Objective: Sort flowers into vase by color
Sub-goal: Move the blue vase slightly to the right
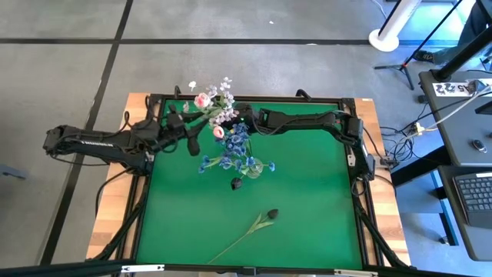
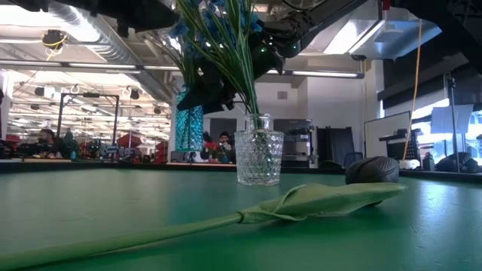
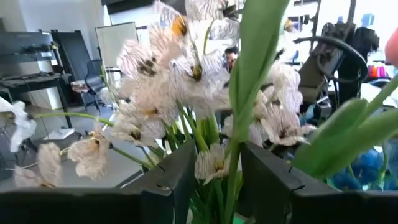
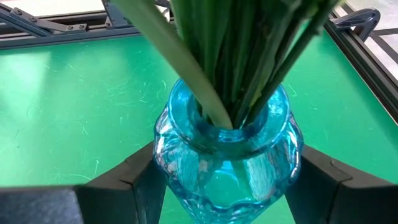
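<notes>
A blue glass vase (image 4: 227,155) is held between the fingers of the right gripper (image 4: 227,186), which are closed on its body; green stems (image 4: 242,56) stand in its neck. It is at the far middle of the green mat (image 1: 307,208). The white blossoms (image 3: 186,74) and pink tulips (image 1: 204,101) stand in the blue vase, the left gripper (image 3: 214,171) part open around their stems. A clear glass vase (image 2: 258,156) with blue blossoms (image 1: 234,150) stands near the mat's middle. A near-black tulip (image 1: 261,221) lies nearer, to the right.
</notes>
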Controlling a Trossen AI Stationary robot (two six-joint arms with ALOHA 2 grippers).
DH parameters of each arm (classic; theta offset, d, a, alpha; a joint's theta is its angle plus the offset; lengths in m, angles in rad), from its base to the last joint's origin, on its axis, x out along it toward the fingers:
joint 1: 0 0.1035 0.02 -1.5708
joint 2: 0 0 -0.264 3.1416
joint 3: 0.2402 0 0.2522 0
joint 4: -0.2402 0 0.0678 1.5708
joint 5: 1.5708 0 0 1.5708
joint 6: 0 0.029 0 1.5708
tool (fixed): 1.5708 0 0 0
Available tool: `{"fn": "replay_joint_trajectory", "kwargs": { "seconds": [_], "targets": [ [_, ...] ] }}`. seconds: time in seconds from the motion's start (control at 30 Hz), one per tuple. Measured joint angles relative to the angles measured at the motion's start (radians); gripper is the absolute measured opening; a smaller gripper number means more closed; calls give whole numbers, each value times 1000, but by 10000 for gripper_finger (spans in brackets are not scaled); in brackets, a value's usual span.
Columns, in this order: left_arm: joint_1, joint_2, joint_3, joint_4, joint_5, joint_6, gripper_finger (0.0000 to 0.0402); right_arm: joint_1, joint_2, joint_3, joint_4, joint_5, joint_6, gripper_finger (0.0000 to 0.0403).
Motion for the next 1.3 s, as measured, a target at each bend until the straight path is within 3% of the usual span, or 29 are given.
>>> {"fn": "replay_joint_trajectory", "kwargs": {
  "seconds": [0.37, 0.67, 1.0, 1.3],
  "targets": [
    [0, 22, 0, 74, 72, 8, 104, 0, 1, 0, 0, -8, 0, 250],
    [51, 102, 0, 109, 50, 1, 100, 1, 1, 0, 0, -8, 0, 250],
    [46, 84, 0, 106, 45, 3, 44, 1, 1, 0, 1, -8, -4, 250],
    [21, 76, 0, 102, 34, -3, 63, 1, 1, 0, 0, -9, -5, 250]
  ]
}}
